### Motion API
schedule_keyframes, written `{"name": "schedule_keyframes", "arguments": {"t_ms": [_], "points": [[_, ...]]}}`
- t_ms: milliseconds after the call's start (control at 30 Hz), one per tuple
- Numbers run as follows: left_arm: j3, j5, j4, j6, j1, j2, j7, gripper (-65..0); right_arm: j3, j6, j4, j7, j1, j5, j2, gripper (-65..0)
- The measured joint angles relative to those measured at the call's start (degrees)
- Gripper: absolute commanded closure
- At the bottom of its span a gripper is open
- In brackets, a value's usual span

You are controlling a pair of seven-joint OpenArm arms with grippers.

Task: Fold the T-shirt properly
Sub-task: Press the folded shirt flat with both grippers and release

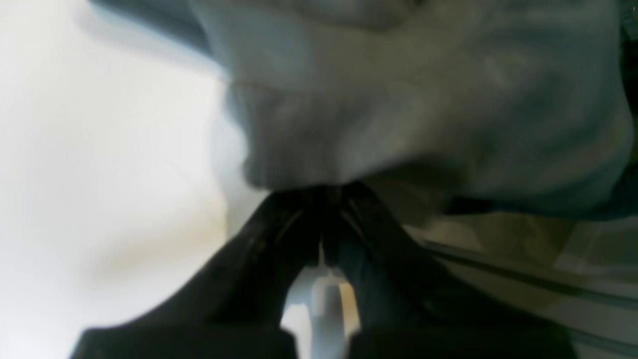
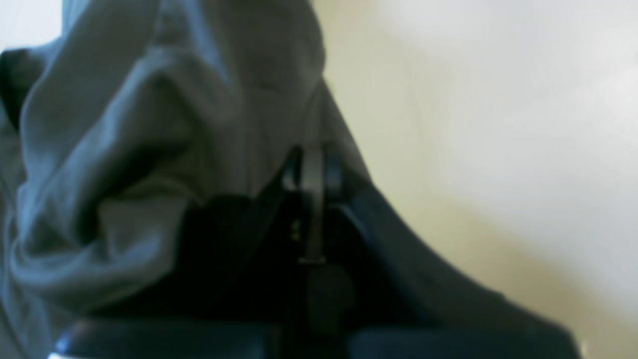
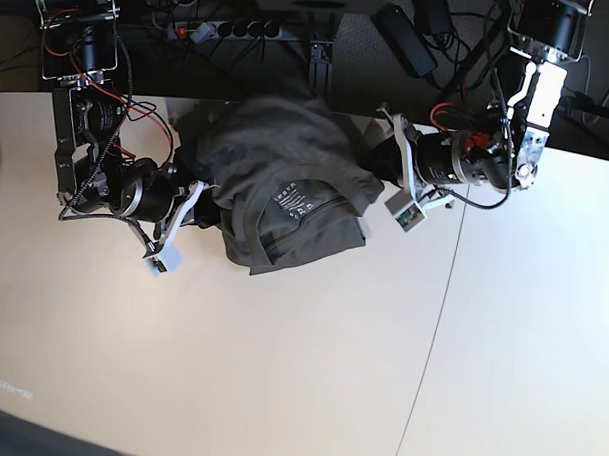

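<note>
Between my left claw (image 1: 321, 189) and right claw (image 2: 313, 152) lies the T-shirt (image 3: 309, 250), bunched over the bench (image 3: 280, 367). Both claws are closed and appear to pinch its opposite side edges; the wrist views are blurred at the tips. White label (image 3: 291, 198) faces up, between the claws. Long axis of garment: cannot tell, too gathered. Neither arm is clearly nearer; cloth meets each. Judgement: early, no neat fold formed. Next move turns on the span across, claw to claw: swing the left claw toward the front and in toward the right, laying the cloth down. Risk: an edge slipping out.
</note>
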Motion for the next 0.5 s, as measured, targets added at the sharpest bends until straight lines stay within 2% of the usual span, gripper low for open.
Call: {"name": "schedule_keyframes", "arguments": {"t_ms": [267, 500], "points": [[-0.2, -0.5, -18.4, -0.5, -13.9, 6.7, -0.9, 0.0, 0.0, 0.0, -0.1, -0.6, 0.0, 0.9, 0.0, 0.0], [-0.1, 2.6, -26.6, -0.7, -22.0, 10.2, 0.4, 0.0, 2.8, 0.0, -0.1, -3.6, -0.2, 2.4, 0.0, 0.0]]}}
